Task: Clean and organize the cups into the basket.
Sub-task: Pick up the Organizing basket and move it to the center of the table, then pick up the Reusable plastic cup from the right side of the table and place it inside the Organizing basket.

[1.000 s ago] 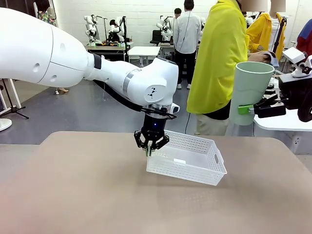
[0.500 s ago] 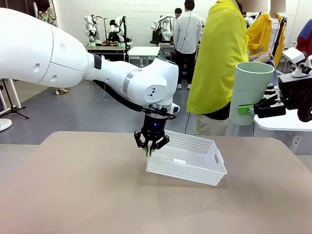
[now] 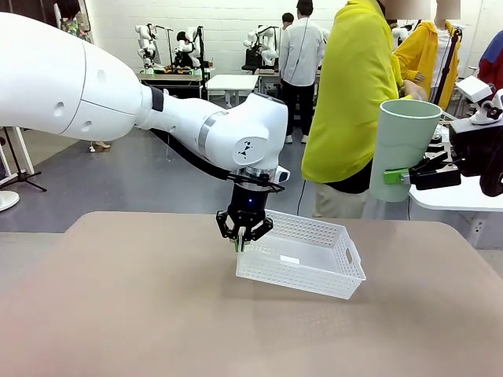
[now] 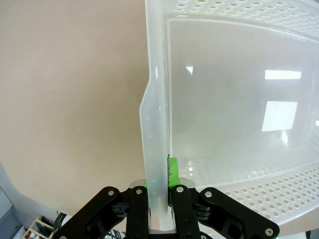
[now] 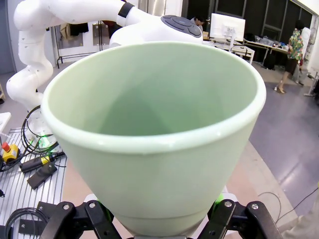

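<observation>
Pale mint green tapered tumbler cup [image 3: 402,145] is up in the air at the right side of the front view, roughly upright with its mouth up, higher than the basket and well apart from it. The right gripper [image 3: 393,177] holds it low on the body. Its green pads are pressed to opposite sides near the base and the jaws stand part-way open around it. In the right wrist view the cup [image 5: 149,144] rises between the fingers of that gripper [image 5: 159,219], and its inside looks empty.

Shallow rectangular white plastic basket [image 3: 299,276] with perforated sides and handle slots sits near the middle of the tan tabletop [image 3: 118,306], angled to the table edge, nothing in it. The left gripper [image 3: 242,245] comes straight down on its left end wall, jaws shut tight on the rim. In the left wrist view the thin wall [image 4: 153,124] runs up between the two fingers of that gripper [image 4: 160,183], one green pad inside the basket and one outside. Cannot tell whether the held end is lifted off the table.

A person in a bright yellow top [image 3: 350,94] stands at the far side.
</observation>
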